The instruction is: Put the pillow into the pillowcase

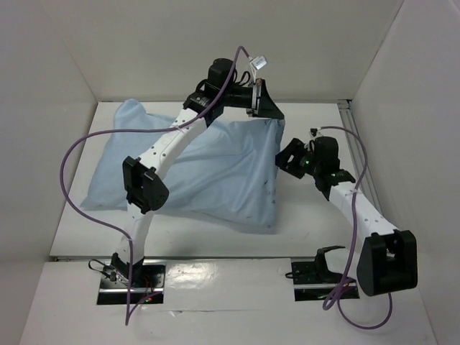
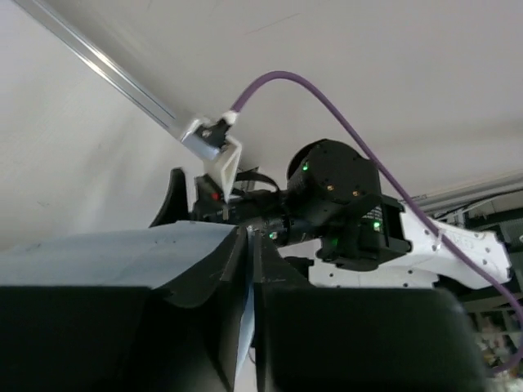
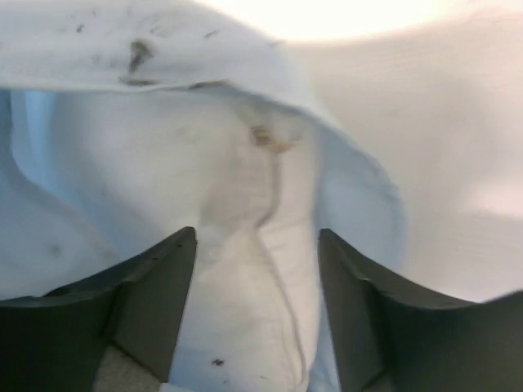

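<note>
The light blue pillowcase lies plump across the table, with the pillow hidden inside it in the top view. My left gripper is at its far right corner, shut on the raised edge of the cloth. The left wrist view shows the pillowcase pinched between the closed jaws of the left gripper. My right gripper is open at the right-hand mouth of the case. In the right wrist view the white pillow with dark specks fills the space in front of the open right gripper. The blue pillowcase rim arches over it.
White walls close in the table at the back and on both sides. A metal rail runs along the back right corner. Purple cables loop off both arms. The right arm shows behind the left gripper's fingers.
</note>
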Tool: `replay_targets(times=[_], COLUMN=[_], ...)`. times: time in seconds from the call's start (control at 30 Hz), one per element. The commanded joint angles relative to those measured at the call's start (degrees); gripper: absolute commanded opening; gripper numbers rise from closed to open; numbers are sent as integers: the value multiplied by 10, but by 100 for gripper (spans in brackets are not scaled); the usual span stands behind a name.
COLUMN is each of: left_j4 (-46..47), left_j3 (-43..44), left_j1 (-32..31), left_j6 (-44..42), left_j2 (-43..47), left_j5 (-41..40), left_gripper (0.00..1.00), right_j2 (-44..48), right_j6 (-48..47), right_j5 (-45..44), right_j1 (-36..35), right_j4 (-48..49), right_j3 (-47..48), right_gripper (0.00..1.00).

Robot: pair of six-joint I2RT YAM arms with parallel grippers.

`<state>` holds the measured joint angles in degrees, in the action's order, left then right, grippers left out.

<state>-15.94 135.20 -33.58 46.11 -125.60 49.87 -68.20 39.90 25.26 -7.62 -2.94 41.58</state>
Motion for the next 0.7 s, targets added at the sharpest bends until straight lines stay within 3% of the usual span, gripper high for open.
replay_targets(times=[0.0,0.03,0.1,0.13,0.37,0.43,0.57,0.63,0.67], left_j4=[11,1,-15,-38,-145,-208,-276,-300,-306], left_j3=[-9,-9,-9,-9,-9,-21,-162,-220,-271], left_j1=[14,14,19,19,37,65,134,178,194], left_j6=[-30,-36,-51,-58,-142,-168,-174,-174,-174], left_j2=[41,41,41,41,89,116,222,291,312], left_j5=[3,-3,-3,-10,-88,-169,-342,-432,-461], left_gripper=[27,42,75,98,100,93,78,81,89], right_j2=[30,36,29,29,4,4,4,4,10], right_j6=[-55,-48,-47,-47,-40,-40,-40,-60,-69], right_j5=[-140,-207,-256,-280,-368,-389,-424,-397,-376], right_j1=[8,8,8,8,8,14,20,20,20], right_j4=[-150,-174,-229,-237,-286,-305,-343,-335,-324], right_j3=[49,74,96,109,141,158,216,242,242], right_gripper=[70,72,72,72,72,72,75,78,80])
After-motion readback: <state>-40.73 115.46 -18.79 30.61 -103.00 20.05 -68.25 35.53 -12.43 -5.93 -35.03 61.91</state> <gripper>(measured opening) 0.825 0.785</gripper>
